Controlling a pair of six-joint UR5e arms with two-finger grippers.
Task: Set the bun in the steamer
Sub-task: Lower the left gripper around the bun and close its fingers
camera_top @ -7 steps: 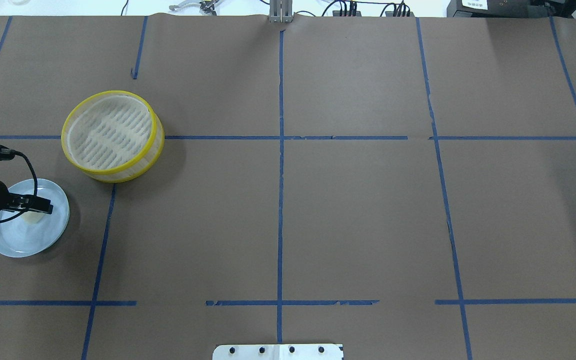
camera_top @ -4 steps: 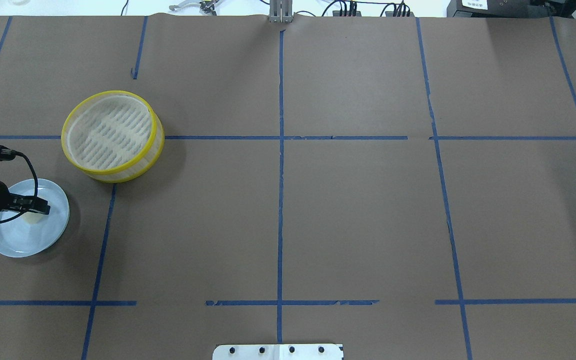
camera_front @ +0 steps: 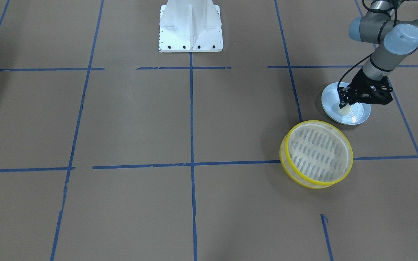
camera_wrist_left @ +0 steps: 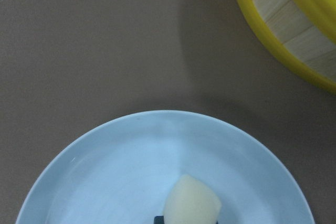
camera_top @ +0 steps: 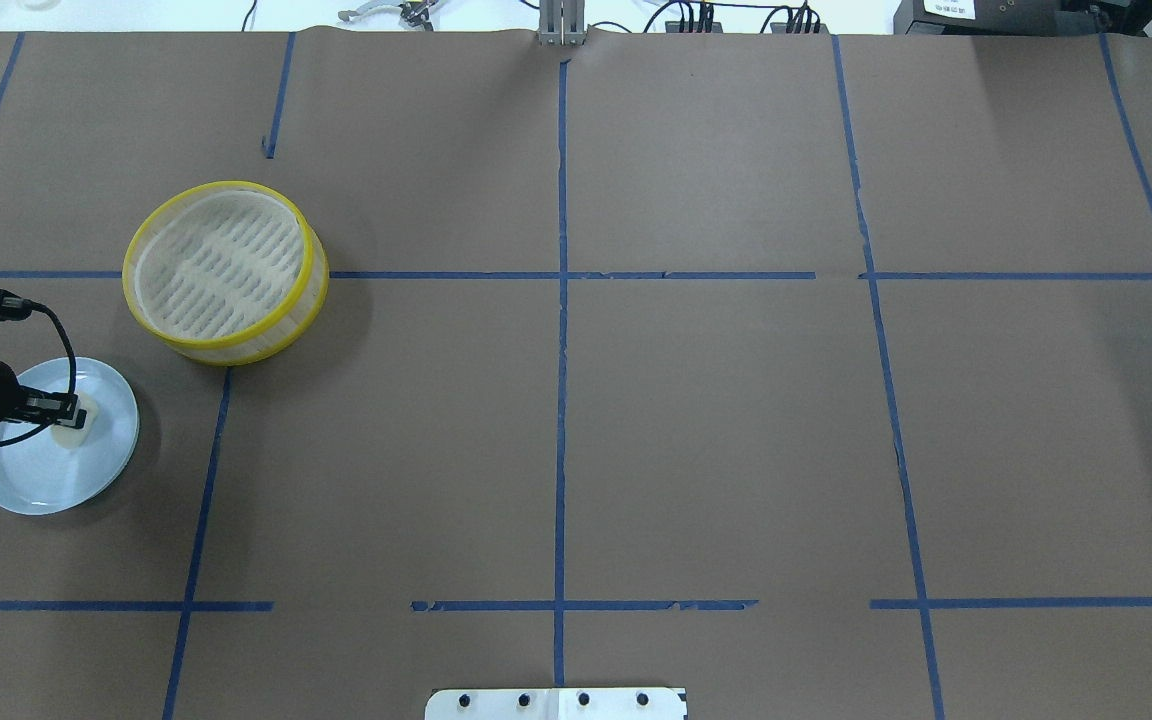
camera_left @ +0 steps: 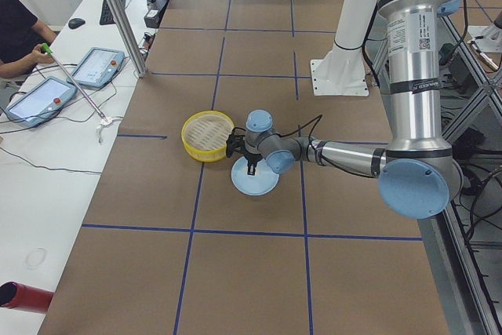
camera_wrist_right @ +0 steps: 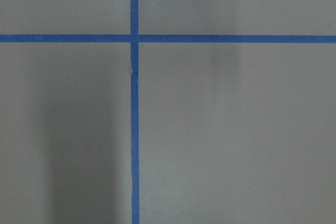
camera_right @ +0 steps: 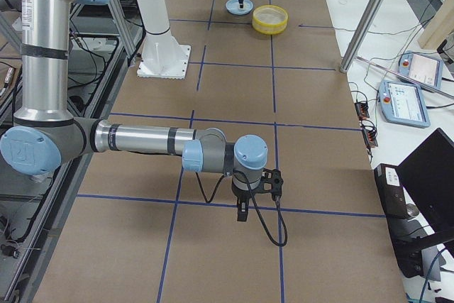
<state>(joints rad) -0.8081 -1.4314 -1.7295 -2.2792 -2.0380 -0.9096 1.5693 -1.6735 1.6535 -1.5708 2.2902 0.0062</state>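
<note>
The cream-white bun [camera_top: 71, 432] lies on the light-blue plate [camera_top: 31, 480] at the table's left edge. My left gripper [camera_top: 64, 408] is down on the plate and shut on the bun [camera_front: 344, 109]. The left wrist view shows the bun [camera_wrist_left: 191, 203] at the bottom centre on the plate [camera_wrist_left: 131, 171]. The steamer [camera_top: 221, 186], a yellow-rimmed basket with a slotted mesh floor, stands empty just beyond and right of the plate, and shows in the front view [camera_front: 318, 122] and the wrist view [camera_wrist_left: 294, 30]. My right gripper [camera_right: 242, 212] hangs over bare table at the far end; it is empty, but I cannot tell whether it is open or shut.
Brown paper with blue tape lines [camera_top: 561, 300] covers the table. The white robot base [camera_front: 191, 25] stands at the near middle edge. An operator and tablets [camera_left: 47, 88] are beyond the table's far side.
The left gripper's jaws have narrowed around the bun on the plate, and more of the bun shows. The steamer and plate have not moved.
</note>
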